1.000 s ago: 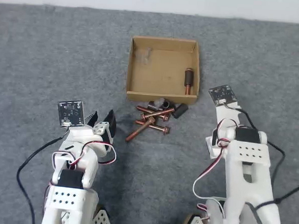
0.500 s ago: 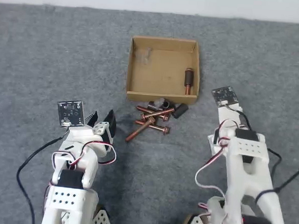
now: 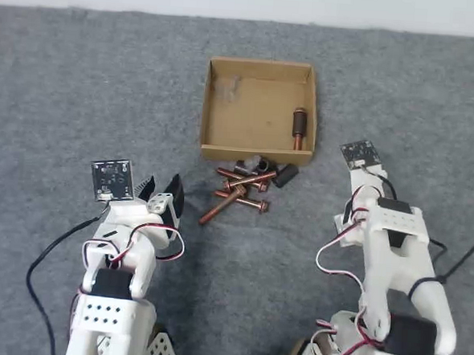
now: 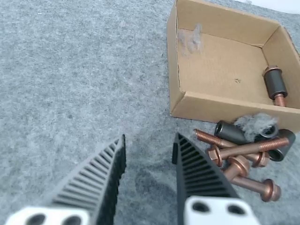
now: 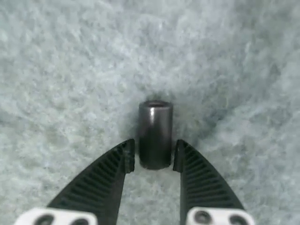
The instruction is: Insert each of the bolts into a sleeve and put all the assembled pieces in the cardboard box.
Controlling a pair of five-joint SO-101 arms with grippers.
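Grey fuzzy felt table (image 3: 82,71). Left tool (image 4: 150,140) spread, ribbed black fingers over bare felt. Right tool (image 5: 153,145) open around a smooth dark cylindrical sleeve (image 5: 155,124), near end visible between the tips. Threaded copper bolts (image 3: 240,192) piled with loose sleeves (image 4: 230,131) just before the brown cardboard box (image 3: 257,155); one assembled piece (image 3: 299,126) lies inside. Bolts overlap, count unclear.

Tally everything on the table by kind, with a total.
Box: 1
Assembled piece, in the box: 1
Loose bolts: 4, though they overlap
Loose sleeves: 4, three by the bolts, one at the right gripper
Total: 10
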